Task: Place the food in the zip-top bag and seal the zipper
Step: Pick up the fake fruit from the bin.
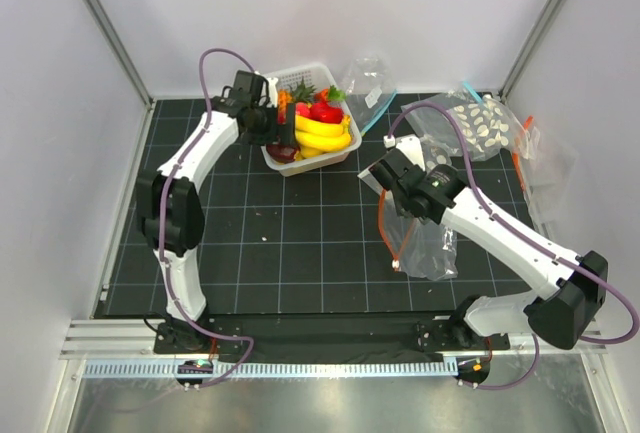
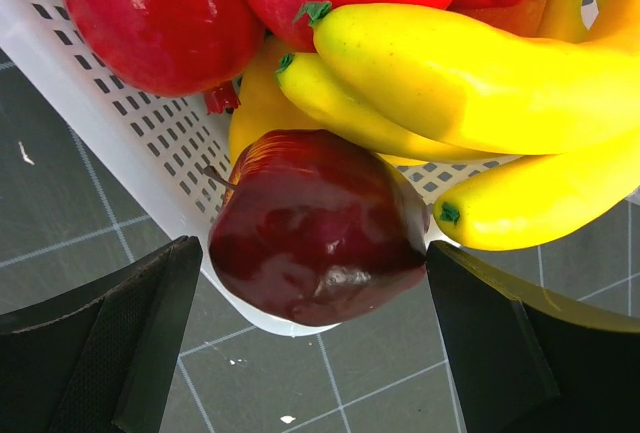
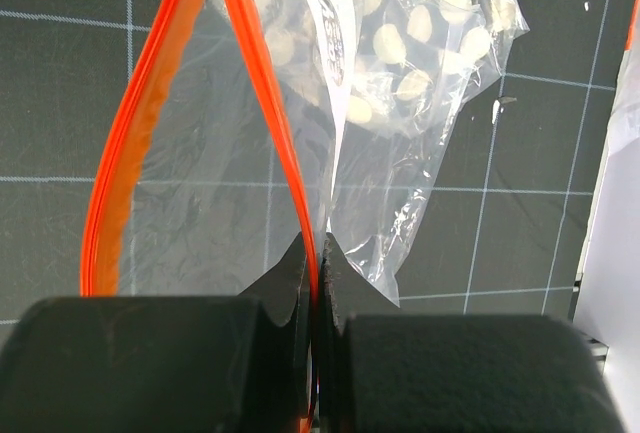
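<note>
The food lies in a white basket (image 1: pixel 340 156): a yellow banana bunch (image 1: pixel 325 134), red fruits (image 1: pixel 326 111) and a dark maroon round fruit (image 2: pixel 315 223) at the basket's near corner. My left gripper (image 2: pixel 315 353) is open, with its fingers on either side of the maroon fruit and not touching it. My right gripper (image 3: pixel 315 253) is shut on the orange-red zipper (image 3: pixel 262 93) of the clear zip-top bag (image 1: pixel 425 243). It holds one side of the open mouth up. The bag's white label (image 3: pixel 335 43) shows through the plastic.
A clear bag with a blue zip strip (image 1: pixel 372 88) lies to the right of the basket. A clear bag dotted with white discs (image 1: pixel 480 125) lies at the back right, with more clear plastic (image 1: pixel 540 158) beside it. Metal frame posts stand at the back corners.
</note>
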`<state>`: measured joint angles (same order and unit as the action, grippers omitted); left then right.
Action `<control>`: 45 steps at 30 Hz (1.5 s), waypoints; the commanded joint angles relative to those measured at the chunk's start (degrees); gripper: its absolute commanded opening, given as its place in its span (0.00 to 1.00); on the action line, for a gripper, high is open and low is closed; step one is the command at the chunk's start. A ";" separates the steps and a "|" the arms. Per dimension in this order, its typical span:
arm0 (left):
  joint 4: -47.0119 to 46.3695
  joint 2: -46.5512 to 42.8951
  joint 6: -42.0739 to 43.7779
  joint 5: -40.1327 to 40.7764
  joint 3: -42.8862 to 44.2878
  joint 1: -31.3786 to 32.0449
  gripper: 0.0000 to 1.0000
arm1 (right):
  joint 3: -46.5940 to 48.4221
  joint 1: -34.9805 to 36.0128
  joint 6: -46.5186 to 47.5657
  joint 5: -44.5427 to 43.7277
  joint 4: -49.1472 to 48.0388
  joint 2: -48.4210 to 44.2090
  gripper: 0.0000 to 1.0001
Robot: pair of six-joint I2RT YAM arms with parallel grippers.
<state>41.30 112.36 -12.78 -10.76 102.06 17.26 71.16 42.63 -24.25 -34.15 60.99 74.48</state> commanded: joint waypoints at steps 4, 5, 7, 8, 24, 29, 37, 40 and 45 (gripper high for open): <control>-0.08 0.23 1.26 -3.74 0.77 -0.64 1.00 | 1.44 -0.09 0.61 0.14 -0.26 0.14 0.03; -0.16 0.32 1.44 -3.74 0.60 -0.64 1.00 | 1.27 -0.01 0.61 0.14 -0.43 0.14 0.03; -0.17 0.41 1.44 -4.44 0.16 -0.64 1.00 | 1.18 -0.09 0.61 0.23 -0.35 0.40 0.03; -0.34 0.50 1.52 -4.61 -0.37 -0.64 1.00 | 1.18 -0.09 0.52 0.23 -0.43 0.41 0.03; -6.57 -4.68 -0.76 -3.74 -7.40 -0.56 0.61 | 1.00 -0.09 0.52 1.02 -1.05 0.14 0.02; -10.00 -9.95 -2.43 -3.38 -11.97 -0.47 0.50 | 1.27 -0.09 0.52 1.10 -1.05 -0.03 0.02; -15.19 -16.37 -4.98 -3.47 -17.50 -0.12 0.49 | 1.18 -0.01 0.61 1.28 -1.49 -0.38 0.02; -17.48 -18.66 -5.85 -4.87 -18.91 -0.12 0.49 | 1.53 -0.09 1.05 1.46 -2.10 -0.21 0.02; -19.49 -21.65 -8.05 -7.52 -20.58 0.23 0.48 | 2.14 -0.09 1.66 2.16 -3.60 -0.12 0.01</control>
<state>26.48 94.13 -18.83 -15.44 82.21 17.12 71.16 42.63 -23.81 -32.58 59.68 74.67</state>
